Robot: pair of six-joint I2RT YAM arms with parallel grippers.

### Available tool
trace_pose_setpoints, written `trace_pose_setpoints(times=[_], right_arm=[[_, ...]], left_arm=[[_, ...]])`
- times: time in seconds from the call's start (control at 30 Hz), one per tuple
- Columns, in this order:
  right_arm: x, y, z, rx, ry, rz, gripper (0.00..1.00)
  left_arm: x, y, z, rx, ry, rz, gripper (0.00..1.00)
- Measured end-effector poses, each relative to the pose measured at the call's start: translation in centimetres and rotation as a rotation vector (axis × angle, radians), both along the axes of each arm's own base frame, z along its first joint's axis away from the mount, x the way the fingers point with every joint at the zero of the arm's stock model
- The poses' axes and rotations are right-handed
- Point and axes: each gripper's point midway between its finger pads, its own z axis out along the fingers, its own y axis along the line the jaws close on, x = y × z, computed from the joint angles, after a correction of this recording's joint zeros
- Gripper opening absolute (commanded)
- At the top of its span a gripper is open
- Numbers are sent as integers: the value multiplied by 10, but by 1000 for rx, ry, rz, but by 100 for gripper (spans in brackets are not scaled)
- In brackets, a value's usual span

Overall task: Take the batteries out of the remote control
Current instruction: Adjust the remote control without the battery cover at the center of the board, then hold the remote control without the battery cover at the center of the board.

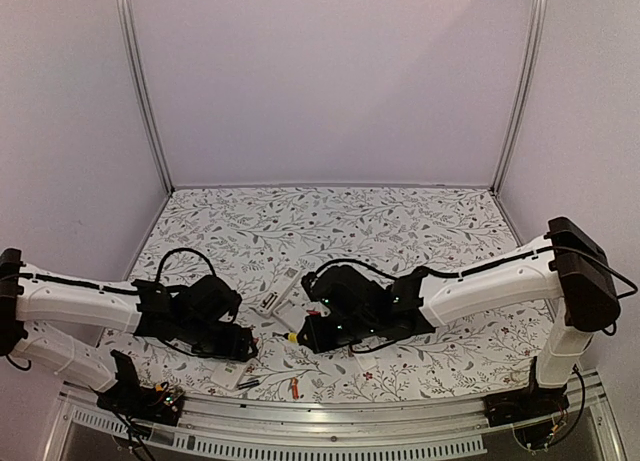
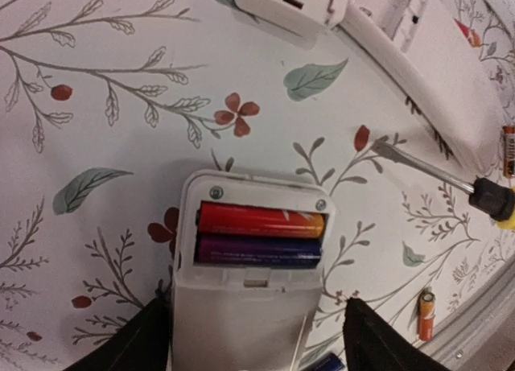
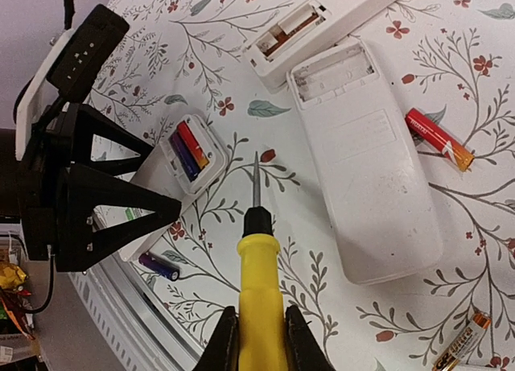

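- Working low over the floral table (image 1: 400,221), top cam: left gripper (image 1: 240,343) sits at the small remote (image 1: 228,374) by the near edge. Right gripper (image 1: 303,333) is just beside it w/ a yellow screwdriver (image 1: 291,336). Back and right of the table look open for moving. The near rail (image 1: 350,411) is close, so there is little room toward the bases.
- Left wrist cam: the small remote lies cover off, red cell (image 2: 261,220) and dark blue cell (image 2: 257,250) side by side in its bay, not yet out. Left fingers (image 2: 137,347) stand wide on either side of the body. Cloth shows between the body and the right-hand finger, so no clamp. An orange cell (image 2: 426,315) lies loose near the table edge.
- Right wrist cam: right fingers (image 3: 227,343) pinch the screwdriver handle, tip aimed at the cloth between the small remote and the big remote (image 3: 362,162). The big remote's bay is bare. The third remote (image 3: 322,29) still seems to hold a copper-and-black cell, tho its bay is partly shaded. A loose red cell (image 3: 438,138) lies just beside the big remote and a dark cell (image 3: 159,266) near the edge.
- Est. progress: past halfway, w/ two remotes and three cells left. The tip has an open path to the small remote's bay. Freed cells could roll off the near edge.
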Motion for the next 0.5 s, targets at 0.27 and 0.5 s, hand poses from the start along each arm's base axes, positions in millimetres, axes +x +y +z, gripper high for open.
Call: trace_pose_setpoints(times=[0.27,0.5], right_arm=[[2,-10,3,3,-1,-30,0],[4,-23,1,-6,2,-60,0]], left_arm=[[3,0,-5,102,-20,-37,59],[3,-2,-7,165,-26,-84,65]])
